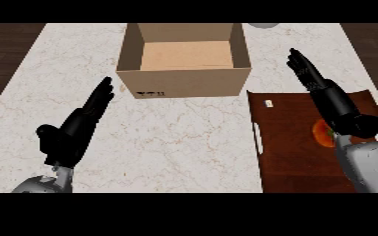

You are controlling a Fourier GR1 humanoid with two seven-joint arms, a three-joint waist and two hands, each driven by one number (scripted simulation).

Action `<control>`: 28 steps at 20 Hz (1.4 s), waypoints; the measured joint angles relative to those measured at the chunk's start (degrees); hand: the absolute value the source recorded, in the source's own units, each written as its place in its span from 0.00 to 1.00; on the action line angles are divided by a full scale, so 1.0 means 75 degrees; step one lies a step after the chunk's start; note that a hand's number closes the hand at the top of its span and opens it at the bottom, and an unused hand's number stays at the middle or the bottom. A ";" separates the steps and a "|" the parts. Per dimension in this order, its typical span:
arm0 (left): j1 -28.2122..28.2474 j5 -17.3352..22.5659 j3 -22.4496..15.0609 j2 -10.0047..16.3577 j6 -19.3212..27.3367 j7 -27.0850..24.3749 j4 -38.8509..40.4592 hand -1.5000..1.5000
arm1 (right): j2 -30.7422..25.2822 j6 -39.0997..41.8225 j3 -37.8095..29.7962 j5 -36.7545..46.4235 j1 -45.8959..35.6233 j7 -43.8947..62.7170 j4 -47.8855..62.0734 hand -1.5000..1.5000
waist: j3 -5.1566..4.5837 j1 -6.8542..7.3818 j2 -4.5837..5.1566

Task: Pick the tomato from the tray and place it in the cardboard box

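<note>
Counter (184,140): pale marble with thin veining, filling most of the head view.

Cardboard box (184,82): plain brown, upright, top open, at the far middle of the counter. Its inside floor shows lighter tan, with nothing lying on it. A small dark print sits low on the near wall, towards the left corner.

Tray (295,155): dark reddish-brown and flat, at the near right of the counter. Its far-left corner lies just beside the box's near-right corner. There is a pale slot along its left edge and a small pale mark near the far-left corner.

Tomato (320,132): on the tray, towards its right side, well apart from the box. Only a crescent shows, orange-red with a darker red patch near its middle. The rest is hidden behind the right wrist. Shape reads as rounded; no stem can be made out.

Right hand (336,102): black, over the tray's far-right part, fingers straight and together, pointing away and slightly left. It grasps nothing. The heel of the hand overlaps the tomato in view; whether it touches cannot be told.

Left hand (70,135): black, over bare counter at the near left, fingers straight, slanting towards the box, thumb out to the side. It holds nothing.

Grey rounded object (263,25): cut off at the far edge, right of the box.
</note>
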 measured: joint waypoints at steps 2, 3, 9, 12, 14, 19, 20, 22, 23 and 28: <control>0.0155 -0.0119 0.0146 0.0085 0.0011 -0.0132 0.0038 0.50 | -0.0017 0.0272 -0.0265 -0.0257 -0.0088 -0.0284 -0.0012 0.00 | 0.0005 -0.0036 0.0018; 0.0241 -0.0256 0.0185 0.0127 0.0127 -0.0153 0.0028 0.50 | -0.0022 0.0455 -0.0429 -0.0481 -0.0082 -0.0549 -0.0043 0.00 | 0.0008 -0.0046 0.0021; 0.0472 -0.0765 0.0647 0.0440 0.0640 -0.0255 0.0395 0.50 | -0.0516 0.0195 -0.1573 -0.0436 0.0046 -0.1723 0.0216 0.00 | -0.0002 -0.0181 0.0054; 0.0534 -0.0855 0.0704 0.0407 0.0700 -0.0387 0.0555 0.50 | -0.0154 0.0158 -0.2184 -0.0914 0.0187 -0.2441 0.1064 0.00 | 0.0016 -0.0124 0.0091; 0.0565 -0.0954 0.0708 0.0338 0.0750 -0.0470 0.0695 0.50 | -0.0071 0.0530 -0.2501 -0.1185 0.0266 -0.3108 0.1700 0.00 | 0.0020 -0.0106 0.0095; 0.0555 -0.1149 0.0703 0.0193 0.0772 -0.0586 0.0925 0.50 | -0.0767 0.1107 -0.2670 -0.0436 0.0274 -0.4576 0.3009 0.00 | 0.0017 -0.0074 0.0092; 0.0532 -0.1131 0.0727 0.0190 0.0762 -0.0560 0.0920 0.50 | -0.0952 0.0986 -0.2592 -0.0123 0.0331 -0.4690 0.3034 0.00 | 0.0015 -0.0079 0.0089; 0.0527 -0.1160 0.0752 0.0178 0.0783 -0.0569 0.0929 0.50 | -0.1460 0.0852 -0.2524 0.0396 0.0360 -0.4803 0.3123 0.00 | 0.0013 -0.0077 0.0085; 0.0517 -0.1134 0.0801 0.0212 0.0741 -0.0582 0.0950 0.50 | -0.1688 0.0819 -0.2457 0.0649 0.0417 -0.4845 0.3146 0.00 | 0.0008 -0.0084 0.0080; 0.0531 -0.1199 0.0802 0.0159 0.0759 -0.0595 0.0981 0.50 | -0.2857 0.0805 -0.1822 0.2027 0.0673 -0.4656 0.3018 0.00 | -0.0003 -0.0106 0.0065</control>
